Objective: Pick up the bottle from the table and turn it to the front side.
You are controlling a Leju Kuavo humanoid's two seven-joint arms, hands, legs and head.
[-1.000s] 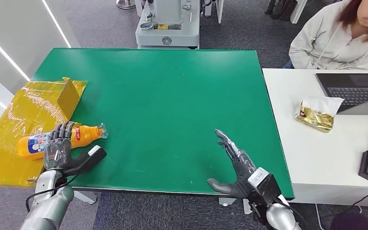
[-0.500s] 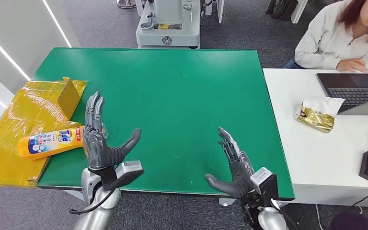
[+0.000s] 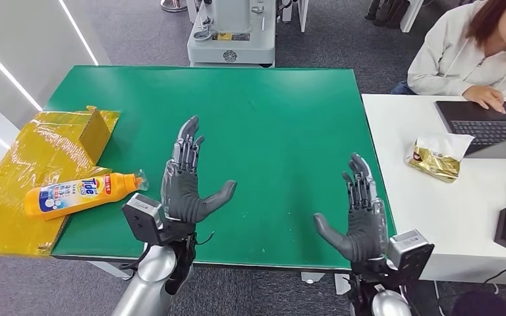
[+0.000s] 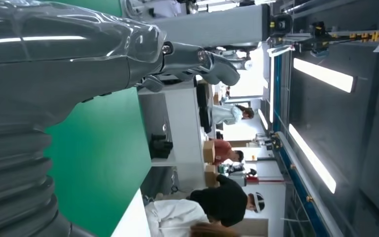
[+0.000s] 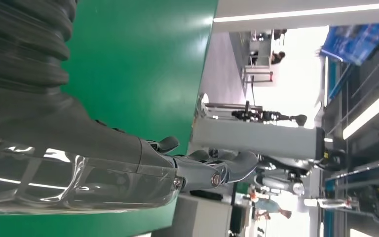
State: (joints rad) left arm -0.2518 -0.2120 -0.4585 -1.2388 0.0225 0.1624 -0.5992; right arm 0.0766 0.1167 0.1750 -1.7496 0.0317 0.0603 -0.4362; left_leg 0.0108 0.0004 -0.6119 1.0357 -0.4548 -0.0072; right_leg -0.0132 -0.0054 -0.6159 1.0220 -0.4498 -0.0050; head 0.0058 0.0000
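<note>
While the bottle point(image 3: 81, 194) lies on its side at the left edge of the green worktop point(image 3: 250, 118), label up and cap toward the middle, partly on yellow sheeting point(image 3: 20, 178), you have both hands raised and empty: left hand point(image 3: 186, 181) near the cap, right hand point(image 3: 362, 214) well apart, fingers spread.

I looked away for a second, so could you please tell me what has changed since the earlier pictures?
The left hand rose from the orange Tide bottle and swung right over the green table, fingers spread. The right hand lifted too, palm upright. The bottle lies label up where it was; the yellow box and tissue pack stayed put.
</note>
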